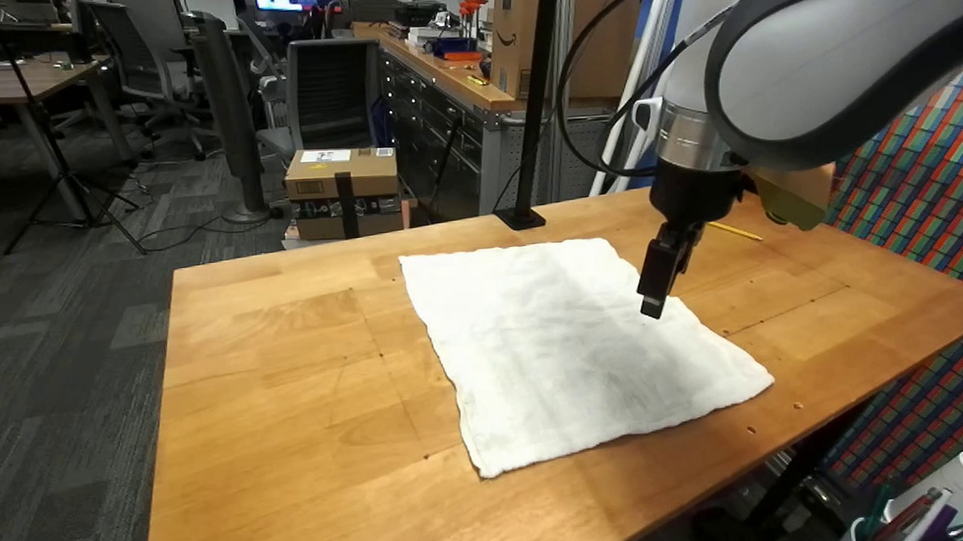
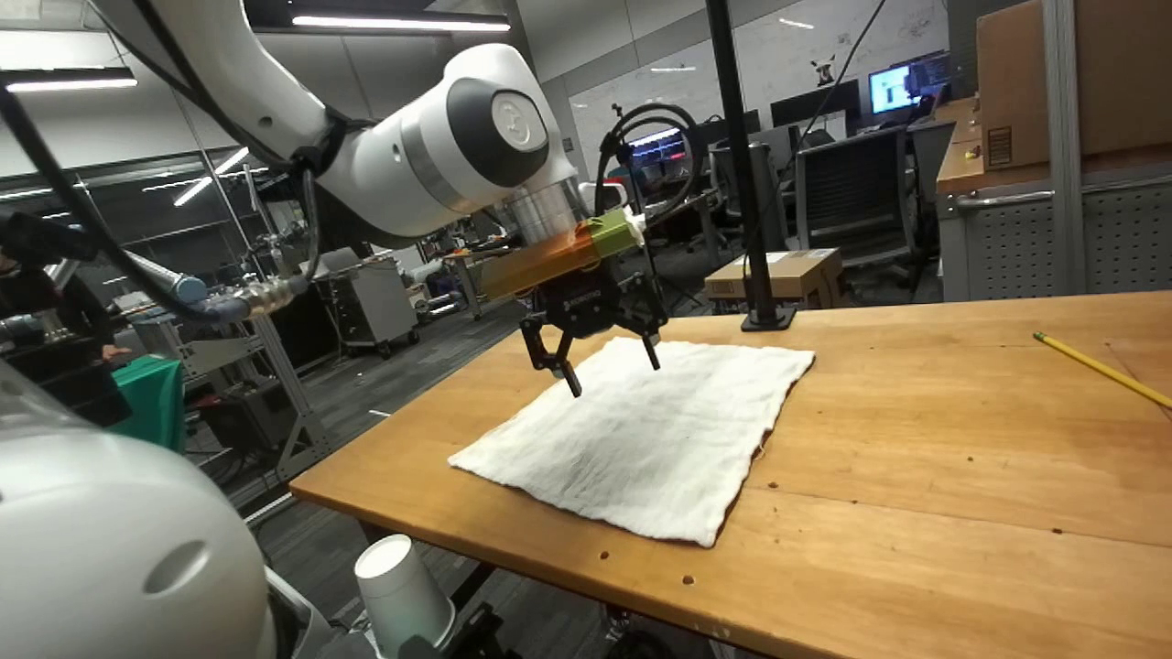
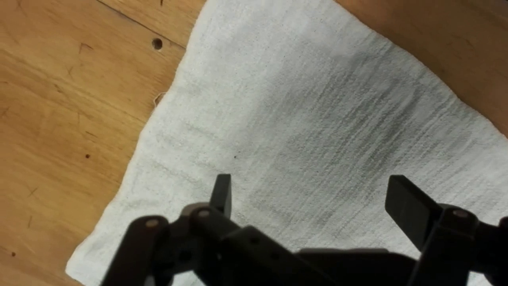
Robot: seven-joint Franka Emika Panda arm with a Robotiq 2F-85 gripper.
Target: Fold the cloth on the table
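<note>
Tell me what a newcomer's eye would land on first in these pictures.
Probably the white cloth, spread out on the wooden table. Next, the bulky robot arm, its black gripper hanging open above the cloth. A yellow pencil, lying on the table apart from the cloth, might come third.

White arm (image 2: 389, 174), dark grey trim (image 2: 472, 124), black gripper (image 2: 616, 379)
embossed round cap (image 2: 517, 121) in lighter grey; shiny silver collar (image 2: 547, 215); orange and lime-green block (image 2: 554, 256), kinda loud tbh; faint pale lettering (image 2: 583, 298) on the gripper; skinny black cable (image 1: 562, 119) looping off the side; round pin heads (image 3: 152, 223) on the finger linkages (image 3: 137, 246)
</note>
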